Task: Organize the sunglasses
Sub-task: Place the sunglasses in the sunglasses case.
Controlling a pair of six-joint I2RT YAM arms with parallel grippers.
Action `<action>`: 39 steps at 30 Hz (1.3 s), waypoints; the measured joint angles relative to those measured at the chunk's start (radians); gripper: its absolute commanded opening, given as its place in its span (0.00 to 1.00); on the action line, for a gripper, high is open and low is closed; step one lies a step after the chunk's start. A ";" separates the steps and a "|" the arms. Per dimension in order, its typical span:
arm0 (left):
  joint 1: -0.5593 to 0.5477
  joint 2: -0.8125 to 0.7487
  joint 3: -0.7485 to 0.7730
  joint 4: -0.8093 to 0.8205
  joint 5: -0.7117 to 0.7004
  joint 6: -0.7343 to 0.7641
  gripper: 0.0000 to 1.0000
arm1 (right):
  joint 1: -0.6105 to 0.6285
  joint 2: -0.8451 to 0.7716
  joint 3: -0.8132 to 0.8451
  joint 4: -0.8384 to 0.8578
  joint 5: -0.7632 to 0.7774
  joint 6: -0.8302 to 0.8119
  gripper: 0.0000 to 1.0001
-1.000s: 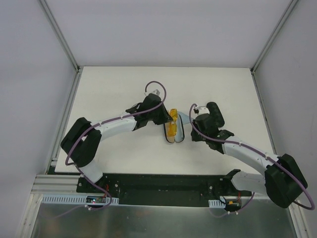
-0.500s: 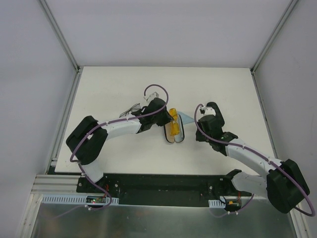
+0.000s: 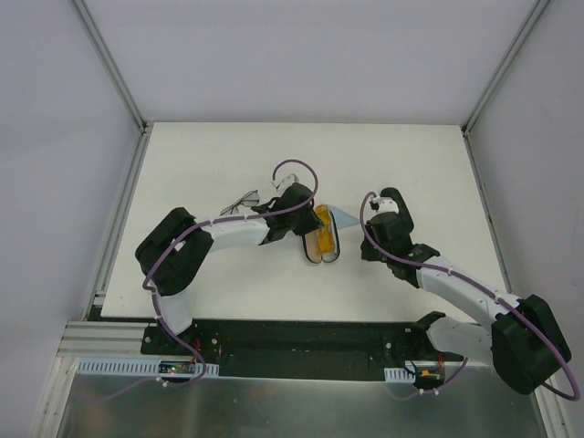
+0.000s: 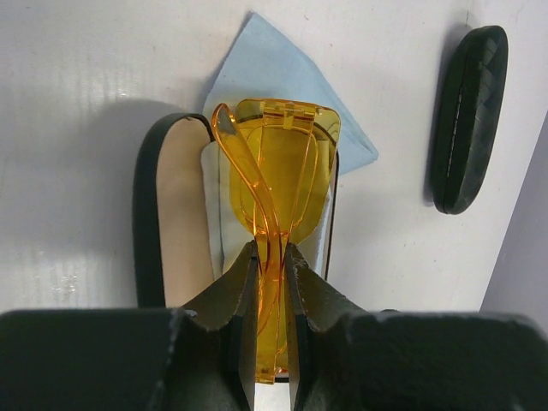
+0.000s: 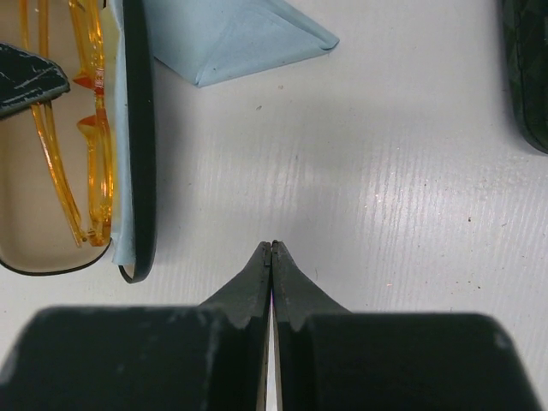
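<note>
One pair looks nearly stowed: the left gripper (image 4: 271,261), now slid over the open case (image 4: 147,214), clenches the orange sunglasses (image 4: 282,158) inside it. The right gripper (image 5: 272,250), pinched shut on nothing, has backed away. The wire-framed sunglasses (image 3: 243,202) now lie uncovered.

A white table (image 3: 210,155) is sitting mid-frame; pale grey walls (image 3: 301,55) are enclosing it, aluminium rails (image 3: 109,64) slanting from both upper corners.

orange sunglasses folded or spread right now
Folded: in the left wrist view the orange sunglasses have their temples closed against the lenses, pinched by the left tool over the open case.
</note>
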 measured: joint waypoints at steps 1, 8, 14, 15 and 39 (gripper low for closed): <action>-0.003 0.006 0.005 0.001 0.002 0.000 0.00 | -0.001 0.000 0.000 0.000 -0.001 0.000 0.01; -0.021 0.040 0.020 0.006 0.016 -0.009 0.00 | -0.005 0.000 0.000 0.000 -0.003 0.000 0.01; -0.021 0.056 0.027 0.006 0.025 -0.020 0.00 | -0.008 0.000 0.000 0.000 -0.006 0.002 0.01; -0.023 0.061 0.032 0.006 0.026 -0.021 0.00 | -0.008 0.000 0.000 0.000 -0.008 0.002 0.01; -0.087 0.224 0.335 -0.242 0.022 0.102 0.18 | -0.043 0.006 -0.001 0.001 -0.024 0.004 0.01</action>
